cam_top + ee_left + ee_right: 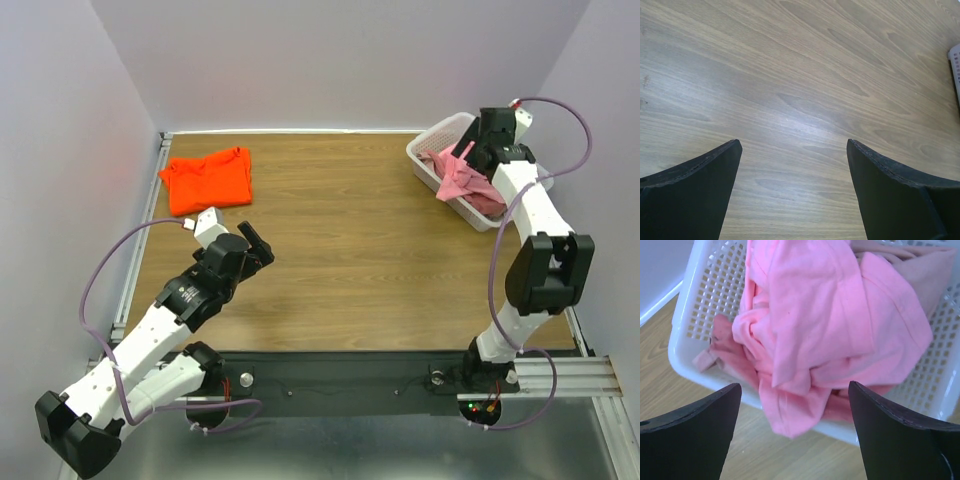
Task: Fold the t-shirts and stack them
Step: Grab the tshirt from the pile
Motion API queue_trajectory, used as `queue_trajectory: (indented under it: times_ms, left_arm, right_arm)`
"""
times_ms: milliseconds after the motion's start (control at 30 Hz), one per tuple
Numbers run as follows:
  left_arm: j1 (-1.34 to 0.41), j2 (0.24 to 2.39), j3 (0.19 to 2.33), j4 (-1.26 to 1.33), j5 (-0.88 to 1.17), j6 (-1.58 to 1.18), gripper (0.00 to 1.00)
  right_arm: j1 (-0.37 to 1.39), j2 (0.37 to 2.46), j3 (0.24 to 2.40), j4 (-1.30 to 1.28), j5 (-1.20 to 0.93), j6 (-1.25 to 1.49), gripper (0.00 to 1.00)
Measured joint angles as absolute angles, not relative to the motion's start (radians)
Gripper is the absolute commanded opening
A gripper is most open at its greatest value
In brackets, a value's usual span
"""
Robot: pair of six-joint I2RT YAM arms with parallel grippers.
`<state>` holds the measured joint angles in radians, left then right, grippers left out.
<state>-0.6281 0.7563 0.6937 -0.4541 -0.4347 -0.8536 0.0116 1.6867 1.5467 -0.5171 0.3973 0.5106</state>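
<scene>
Orange t-shirt (208, 182), one (white basket (681, 335), one)

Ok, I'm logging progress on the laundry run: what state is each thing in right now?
orange t-shirt, looks folded, lying flat on the table.
pink t-shirts, crumpled in the basket, one draped over its rim.
basket, upright, holding shirts.
left gripper, open, empty, above the table.
right gripper, open, empty, over the pink t-shirts.
</scene>
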Motion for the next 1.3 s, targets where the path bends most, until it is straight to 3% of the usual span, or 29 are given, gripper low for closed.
queue_trajectory:
  times_ms: [433, 467, 500, 567, 600, 667, 967, 1300]
  left_arm:
    - [-0.628, 0.743, 0.694, -0.457, -0.441, -0.852, 0.99]
    - [-0.628, 0.737, 0.694, -0.457, -0.441, -0.852, 0.99]
    - [-0.628, 0.731, 0.694, -0.457, -0.442, -0.852, 0.99]
    - [-0.628, 0.724, 0.694, -0.458, -0.442, -0.852, 0.99]
    - [-0.628, 0.722, 0.694, -0.458, -0.442, -0.852, 0.98]
    - [-0.628, 0.722, 0.694, -0.46, -0.442, -0.852, 0.99]
    - [-0.628, 0.718, 0.694, -0.47, -0.441, -0.858, 0.98]
    - [-0.628, 0.672, 0.694, -0.484, -0.417, -0.87, 0.99]
  right_arm:
    - [0.006, 1.918, 1.668, -0.519, 0.309, 0.443, 0.58]
    - [0.006, 1.919, 1.666, -0.519, 0.312, 0.441, 0.5]
    - [0.006, 1.919, 1.663, -0.517, 0.318, 0.441, 0.34]
    - [0.006, 1.919, 1.655, -0.516, 0.331, 0.443, 0.21]
    - [0.006, 1.919, 1.652, -0.518, 0.333, 0.443, 0.1]
    - [0.006, 1.919, 1.648, -0.52, 0.338, 0.441, 0.0]
    - [0.006, 1.856, 1.648, -0.537, 0.34, 0.421, 0.0]
    - [0.006, 1.478, 1.804, -0.543, 0.222, 0.364, 0.0]
